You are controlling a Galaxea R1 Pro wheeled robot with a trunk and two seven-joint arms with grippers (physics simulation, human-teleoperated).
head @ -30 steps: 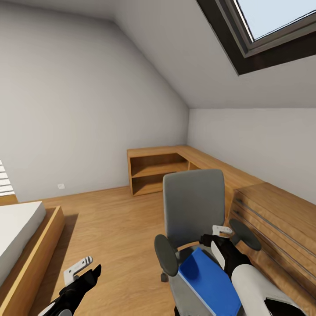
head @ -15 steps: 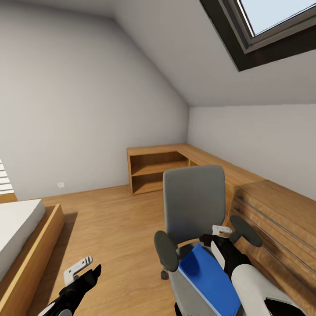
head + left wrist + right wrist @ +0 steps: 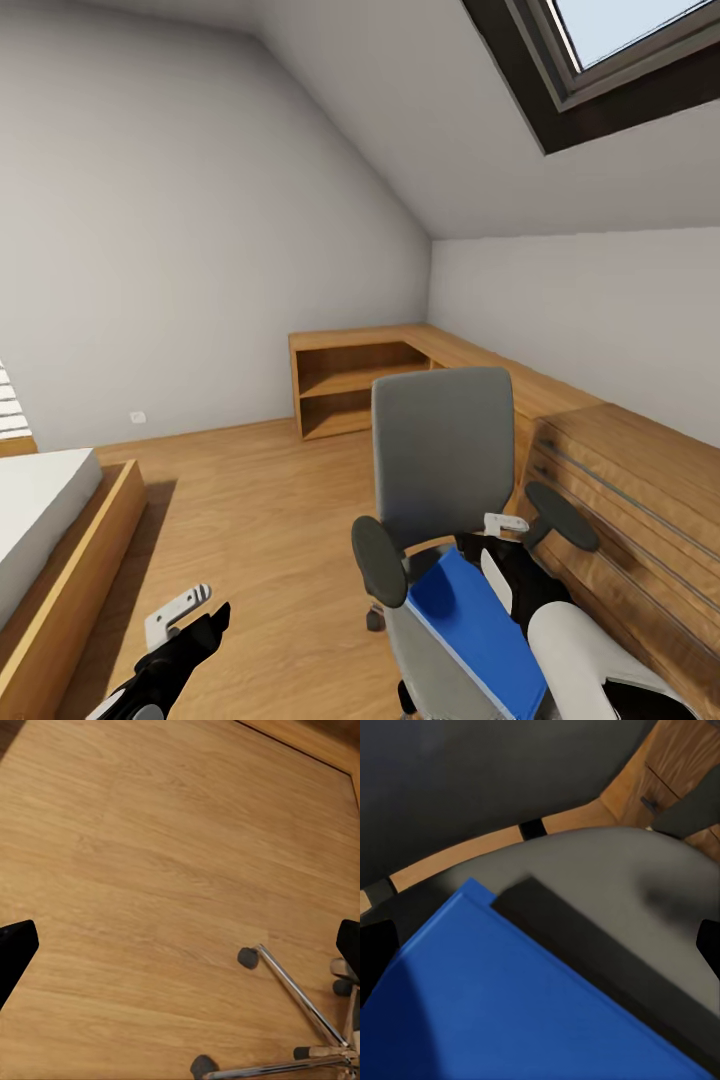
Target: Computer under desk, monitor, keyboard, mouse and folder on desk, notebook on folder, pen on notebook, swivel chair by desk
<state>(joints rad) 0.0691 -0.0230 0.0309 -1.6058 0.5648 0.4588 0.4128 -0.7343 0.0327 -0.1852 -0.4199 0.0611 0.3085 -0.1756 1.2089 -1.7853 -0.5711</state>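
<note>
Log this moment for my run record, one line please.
bright blue flat folder: on grey swivel chair seat | right tool: over folder, grip unclear | left tool: open above wood floor

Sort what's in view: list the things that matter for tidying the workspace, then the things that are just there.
Job:
folder, lying on the chair seat
swivel chair
right gripper, above the folder

Just there:
low wooden cabinet
bed
skylight
left gripper, over bare floor

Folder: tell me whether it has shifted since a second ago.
No. The folder lies on the swivel chair seat as before; both and the low wood cabinet ride slightly up the head view, so the camera moved.
</note>
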